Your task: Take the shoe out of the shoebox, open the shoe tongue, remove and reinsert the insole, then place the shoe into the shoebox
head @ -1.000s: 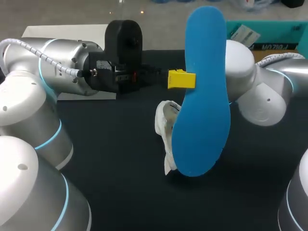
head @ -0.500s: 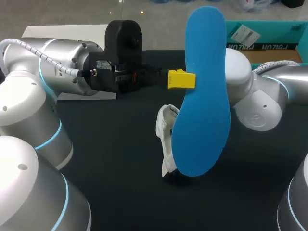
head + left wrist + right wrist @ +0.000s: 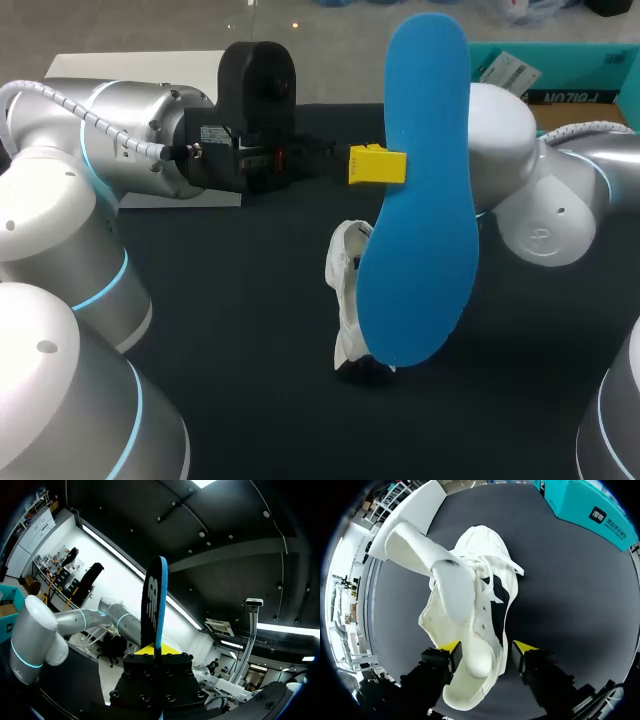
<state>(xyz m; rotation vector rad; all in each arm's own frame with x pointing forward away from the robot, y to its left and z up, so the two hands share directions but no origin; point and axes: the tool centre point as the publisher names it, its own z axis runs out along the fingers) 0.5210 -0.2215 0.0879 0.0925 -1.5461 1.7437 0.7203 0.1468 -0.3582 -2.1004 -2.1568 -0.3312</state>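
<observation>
Insole is already out of the shoe, standing upright with left fingers pinching its edge. Right fingers are opening around the shoe's heel on the bench. Reinserting it and returning the shoe to the shoebox are pending.

Shoebox and insole carry print — some legible.

Even overhead light, mild glare on the left arm (shadows faint).

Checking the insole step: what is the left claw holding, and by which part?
The left claw pinches the flat blue foam insole by one long edge, nearer its narrow end.
</observation>
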